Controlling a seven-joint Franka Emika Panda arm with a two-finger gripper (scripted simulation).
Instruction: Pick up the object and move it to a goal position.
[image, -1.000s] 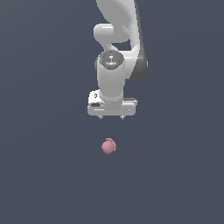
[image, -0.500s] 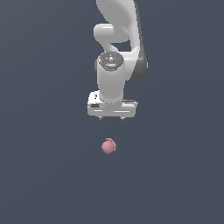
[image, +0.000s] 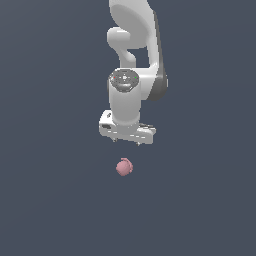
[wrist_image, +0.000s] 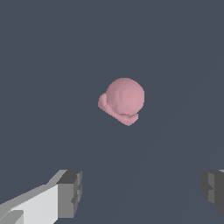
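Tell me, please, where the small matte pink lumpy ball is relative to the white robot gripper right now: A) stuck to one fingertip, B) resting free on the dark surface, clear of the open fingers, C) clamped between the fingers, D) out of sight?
B: the small matte pink lumpy ball sits alone, apart from the open white gripper, fingers spread wide.

You see a matte pink ball (image: 124, 167) on a plain dark slate-blue ground, under a white arm whose hand (image: 127, 141) has grey fingertips (wrist_image: 70, 194)
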